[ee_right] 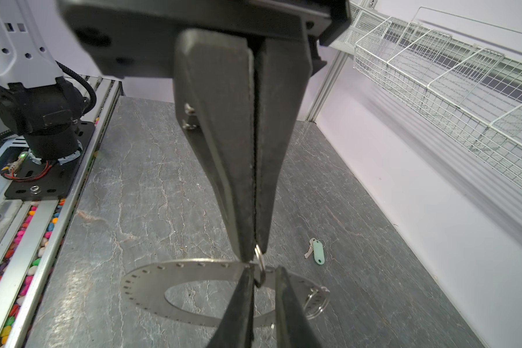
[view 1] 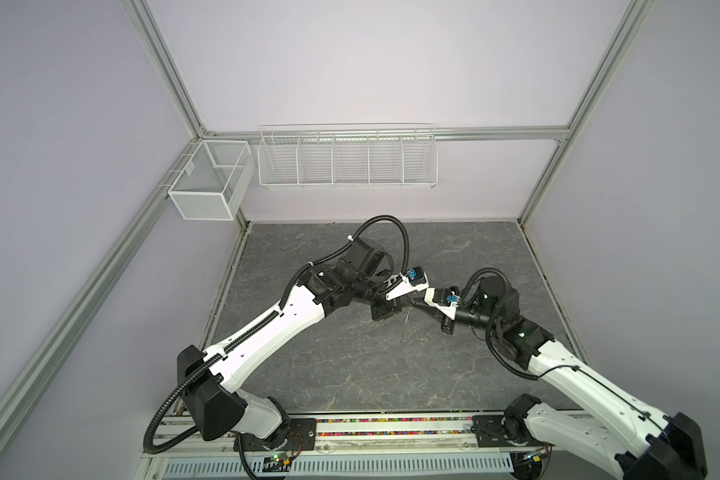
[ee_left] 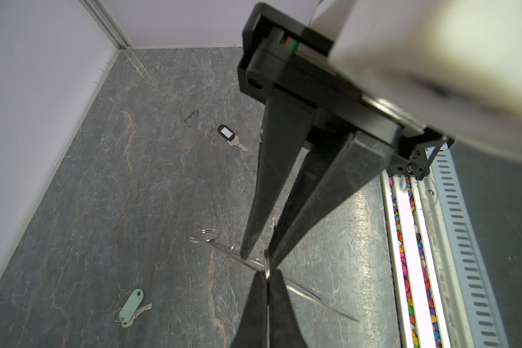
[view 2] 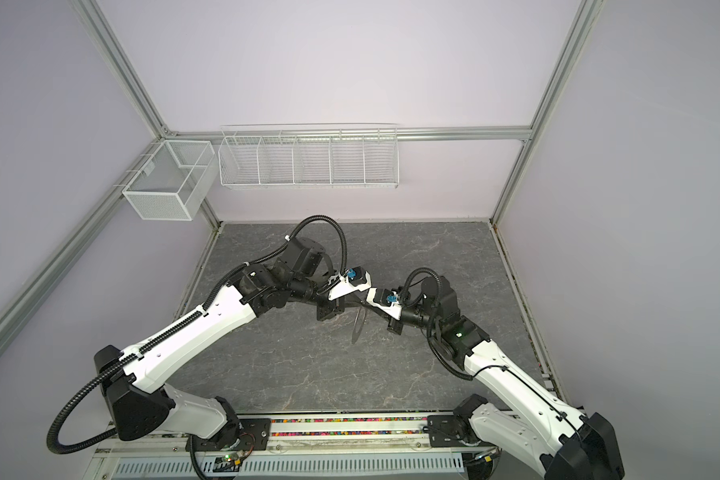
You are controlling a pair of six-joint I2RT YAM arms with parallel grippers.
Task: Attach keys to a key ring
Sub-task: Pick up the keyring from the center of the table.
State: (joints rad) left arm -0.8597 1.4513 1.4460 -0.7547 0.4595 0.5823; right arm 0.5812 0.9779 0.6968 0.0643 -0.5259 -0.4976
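Grey metal, flat and washer-shaped, the key ring (ee_right: 148, 283) appears to be held clear of the dark stone-look tabletop (ee_right: 151, 168) between the two arms. In both top views it shows only as a thin sliver near the middle of the frame, a little below centre (view 2: 360, 322).

The left gripper (ee_left: 259, 259) is clamped on a small wire loop at the disc's rim. The right gripper (ee_right: 255, 257) has its jaws slightly open around the same wire loop (ee_right: 262, 268) at that rim, just beside the left fingers.

By my reading, little of the task is done. The green-tagged key (ee_left: 131, 305) and the black-tagged key (ee_left: 227, 134) both lie flat on the tabletop, well apart from each other and from the disc, and neither is on any loop. Both keys are left to fetch and thread. The present grip looks like preparation, steadying the disc and taking hold of a loop.

Much is hard to judge:
- I cannot tell whether the pinched loop is pried open or merely held.
- In the top views the wrist housings cover both sets of fingertips, and neither key can be made out.
- From the left wrist the disc is edge-on, so its holes are lost.
- From the right wrist the left fingers cut off part of the disc. A larger split ring (ee_right: 315, 302) hangs on the rim beyond them.
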